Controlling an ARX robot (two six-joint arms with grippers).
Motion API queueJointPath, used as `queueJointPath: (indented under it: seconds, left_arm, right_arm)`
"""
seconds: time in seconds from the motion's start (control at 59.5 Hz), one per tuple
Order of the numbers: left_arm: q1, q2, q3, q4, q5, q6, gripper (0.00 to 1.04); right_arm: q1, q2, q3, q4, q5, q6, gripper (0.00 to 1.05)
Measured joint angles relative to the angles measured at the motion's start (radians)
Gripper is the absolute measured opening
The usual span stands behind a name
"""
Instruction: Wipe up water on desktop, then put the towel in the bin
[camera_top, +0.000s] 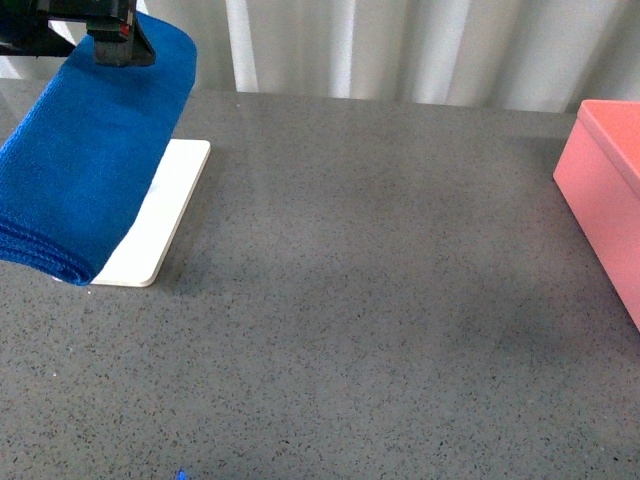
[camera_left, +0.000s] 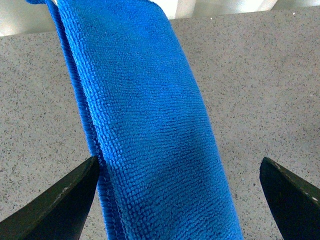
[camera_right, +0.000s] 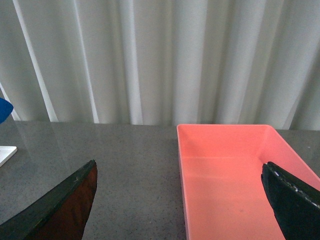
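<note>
Front view: fluffy blue towel (camera_top: 90, 170) drapes over a flat white tray (camera_top: 170, 205), far left on the speckled desktop (camera_top: 380, 300).
Left gripper (camera_left: 177, 160) straddles it, jaws wide; right gripper (camera_right: 178, 164) gapes too, facing the smooth pink bin (camera_right: 225, 150).

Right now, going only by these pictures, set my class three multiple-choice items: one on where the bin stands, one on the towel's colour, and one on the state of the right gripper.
1. In the front view, where on the desktop does the bin stand?
A. far left
B. far right
C. in the middle

2. What colour is the towel?
A. blue
B. green
C. white

3. How does the right gripper stand?
A. shut on the towel
B. shut on the bin's rim
C. open, holding nothing

Answers:
1 B: the pink box is cut off by the front view's right border.
2 A: the cloth hanging at the left is bright blue.
3 C: the right wrist view shows its jaws wide apart with nothing between them.
</note>
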Motion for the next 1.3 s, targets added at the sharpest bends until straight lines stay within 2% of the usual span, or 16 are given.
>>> queueJointPath:
  seconds: [0.067, 0.118, 0.235, 0.286, 0.37, 0.538, 0.639, 0.892, 1.295]
  left_arm:
    - [0.0, 0.007, 0.0, 0.002, -0.008, 0.0, 0.98]
    - [0.0, 0.013, 0.0, 0.005, -0.013, 0.002, 0.91]
    - [0.003, 0.022, -0.003, 0.023, -0.021, 0.001, 0.7]
    - [0.003, 0.024, -0.003, 0.029, -0.036, 0.002, 0.57]
    - [0.003, 0.026, -0.005, 0.036, -0.068, 0.006, 0.45]
    - [0.004, 0.03, -0.013, 0.047, -0.071, 0.01, 0.16]
    - [0.005, 0.03, -0.013, 0.05, -0.074, 0.006, 0.03]
    - [0.012, 0.016, -0.013, 0.05, -0.034, -0.015, 0.04]
    - [0.0, -0.176, -0.073, 0.169, 0.183, -0.165, 0.04]
  right_arm:
    - [0.0, 0.0, 0.0, 0.0, 0.0, 0.0, 0.98]
    - [0.0, 0.0, 0.0, 0.0, 0.0, 0.0, 0.98]
    - [0.0, 0.0, 0.0, 0.0, 0.0, 0.0, 0.98]
    - [0.0, 0.0, 0.0, 0.0, 0.0, 0.0, 0.98]
    - [0.0, 0.0, 0.0, 0.0, 0.0, 0.0, 0.98]
    - [0.0, 0.0, 0.0, 0.0, 0.0, 0.0, 0.98]
    - [0.0, 0.0, 0.0, 0.0, 0.0, 0.0, 0.98]
    - [0.0, 0.0, 0.0, 0.0, 0.0, 0.0, 0.98]
    - [0.0, 0.0, 0.0, 0.0, 0.0, 0.0, 0.98]
